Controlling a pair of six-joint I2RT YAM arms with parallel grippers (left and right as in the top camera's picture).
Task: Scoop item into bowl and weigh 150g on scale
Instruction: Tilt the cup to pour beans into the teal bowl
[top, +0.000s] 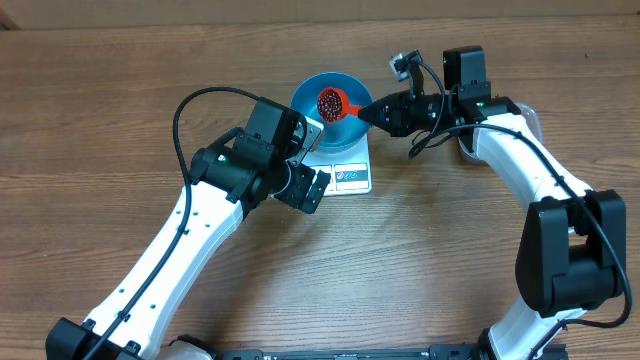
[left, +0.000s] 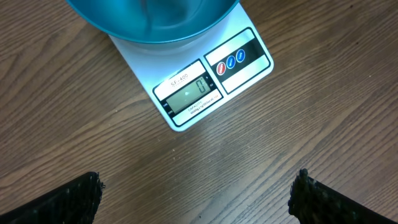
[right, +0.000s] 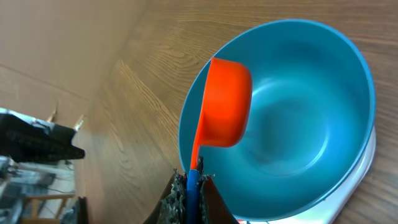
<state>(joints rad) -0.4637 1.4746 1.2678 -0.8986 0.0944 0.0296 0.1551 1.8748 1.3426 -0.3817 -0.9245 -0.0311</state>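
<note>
The blue bowl (top: 312, 92) sits on the white scale (top: 352, 178), whose display (left: 193, 92) reads zero. My right gripper (top: 366, 110) is shut on the handle of a red scoop (top: 340, 101), holding it over the bowl. The scoop carries a heap of dark red-brown beans (top: 328, 101). In the right wrist view the scoop (right: 227, 106) shows its underside above the smooth bowl (right: 305, 124), which looks empty, and the gripper (right: 191, 182) pinches the blue handle end. My left gripper (top: 312, 190) hangs open by the scale's front left; its fingertips (left: 87, 193) stand wide apart over bare wood.
A clear plastic tub (top: 528, 112) shows partly behind the right forearm. Black cables loop off both arms. Wooden tabletop (left: 311, 124) surrounds the scale; the scale's buttons (left: 231, 60) face the left gripper.
</note>
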